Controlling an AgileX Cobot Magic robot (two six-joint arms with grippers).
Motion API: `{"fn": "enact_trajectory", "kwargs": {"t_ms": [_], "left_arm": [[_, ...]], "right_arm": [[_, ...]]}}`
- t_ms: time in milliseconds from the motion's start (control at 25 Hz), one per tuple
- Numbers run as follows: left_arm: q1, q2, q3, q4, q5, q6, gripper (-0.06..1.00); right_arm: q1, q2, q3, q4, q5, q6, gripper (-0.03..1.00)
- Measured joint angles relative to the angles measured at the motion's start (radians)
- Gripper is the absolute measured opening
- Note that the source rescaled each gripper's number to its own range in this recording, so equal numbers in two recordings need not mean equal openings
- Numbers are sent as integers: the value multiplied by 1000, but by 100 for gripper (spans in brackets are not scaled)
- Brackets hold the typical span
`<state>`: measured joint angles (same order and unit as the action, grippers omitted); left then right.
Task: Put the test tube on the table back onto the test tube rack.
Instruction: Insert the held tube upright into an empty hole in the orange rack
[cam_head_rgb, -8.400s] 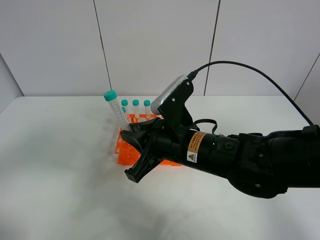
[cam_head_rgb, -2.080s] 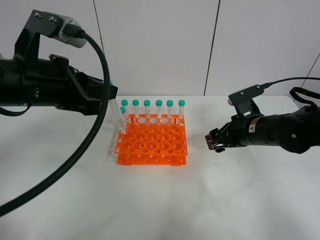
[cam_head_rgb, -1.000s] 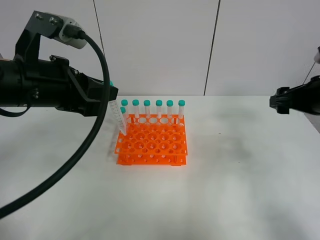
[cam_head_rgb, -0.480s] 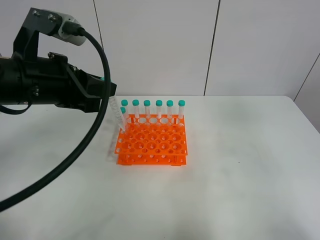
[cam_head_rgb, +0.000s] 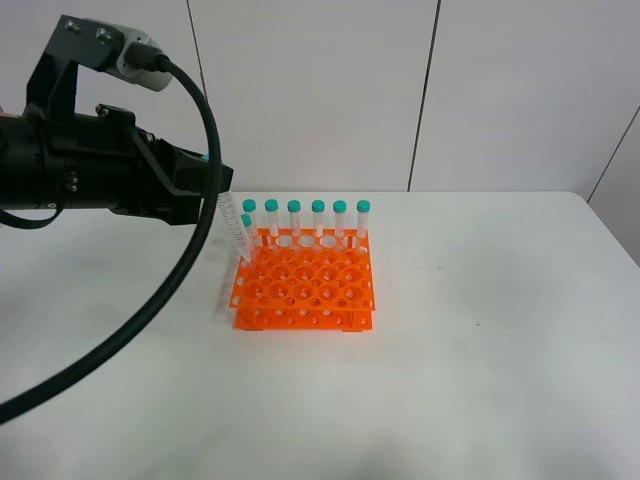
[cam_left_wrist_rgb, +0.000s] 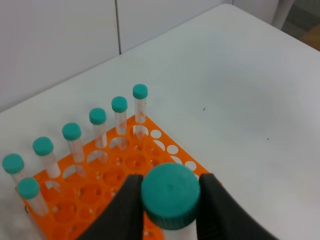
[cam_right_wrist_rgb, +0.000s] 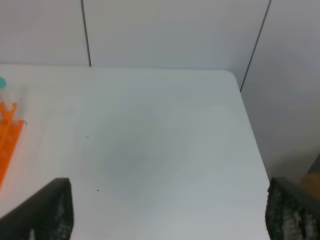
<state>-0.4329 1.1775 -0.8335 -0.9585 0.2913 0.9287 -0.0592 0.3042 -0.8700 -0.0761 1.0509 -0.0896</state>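
As the left tool pinched the slim clear plastic test tube by its teal cap, it looked light, stiff, slick, so cap grip seemed right.

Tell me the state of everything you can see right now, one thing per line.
test tube: tilted, gripped at its cap.
left gripper: shut on the test tube.
right gripper: open, empty.
test tube rack: upright, most holes free.
other tubes: capped, upright in the rack.
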Motion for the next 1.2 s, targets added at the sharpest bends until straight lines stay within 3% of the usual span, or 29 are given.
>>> {"fn": "enact_trajectory", "kwargs": {"t_ms": [400, 640, 1000, 1200], "left_arm": [[0, 0, 0, 0, 0, 0, 0], [0, 0, 0, 0, 0, 0, 0], [0, 0, 0, 0, 1, 0, 0], [0, 0, 0, 0, 1, 0, 0]], "right_arm": [[0, -276, -2, 19, 163, -28, 97], [0, -312, 20, 62, 163, -22, 97], [0, -312, 273, 124, 158, -35, 97], [0, -312, 337, 123, 96, -18, 96]]}}
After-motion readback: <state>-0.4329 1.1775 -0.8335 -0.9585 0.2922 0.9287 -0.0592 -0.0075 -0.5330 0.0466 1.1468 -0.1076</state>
